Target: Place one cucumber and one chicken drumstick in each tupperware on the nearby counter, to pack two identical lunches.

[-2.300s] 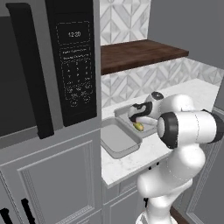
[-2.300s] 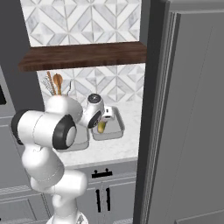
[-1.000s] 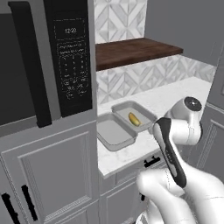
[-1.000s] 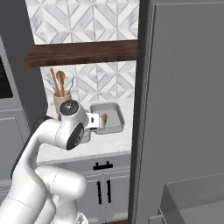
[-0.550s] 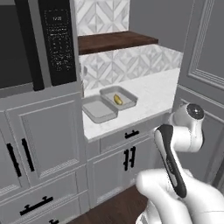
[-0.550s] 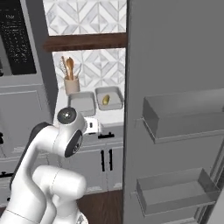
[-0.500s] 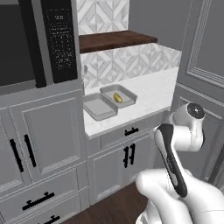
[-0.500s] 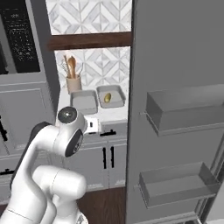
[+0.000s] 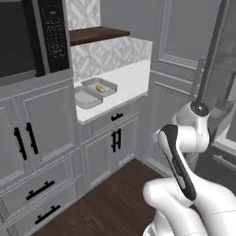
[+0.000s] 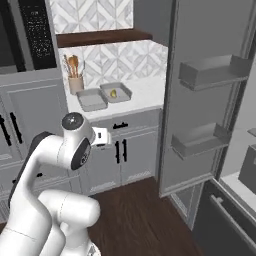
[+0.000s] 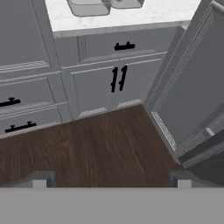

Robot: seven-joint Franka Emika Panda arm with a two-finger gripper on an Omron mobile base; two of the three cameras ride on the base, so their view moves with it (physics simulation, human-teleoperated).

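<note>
Hand view: my hand (image 11: pixel 108 179) is spread wide, the two fingertips (image 11: pixel 38 179) far apart at the bottom, nothing between them. It looks down at dark wood floor (image 11: pixel 87 144), with pale cabinet doors (image 11: pixel 100 83) and black handles ahead, and the white surface (image 11: pixel 144 15) at the far top edge. Two grey trays (image 11: pixel 87 6) sit up there, well ahead of my hand, cut off by the frame; contents can't be told from here.

Left base view shows what the hand view misses: both trays side by side on the surface (image 9: pixel 124 80), touching or nearly so. The farther tray (image 9: pixel 107 85) holds one cucumber (image 9: pixel 99 88); the nearer tray (image 9: pixel 85 99) looks bare. A microwave (image 9: pixel 32 37) hangs to the side, a brown shelf (image 9: pixel 99 34) above the surface.

Right base view adds more: a utensil pot (image 10: pixel 75 83) with wooden spoons just beside the trays (image 10: pixel 92 100), the cucumber (image 10: pixel 113 93) again in one tray, and an open fridge door (image 10: pixel 210 95) with grey bins. No drumsticks that I can make out.

My arm is folded low, elbow high, wrist (image 10: pixel 100 136) pointing out toward the cabinets, above surface level and far from the trays.
</note>
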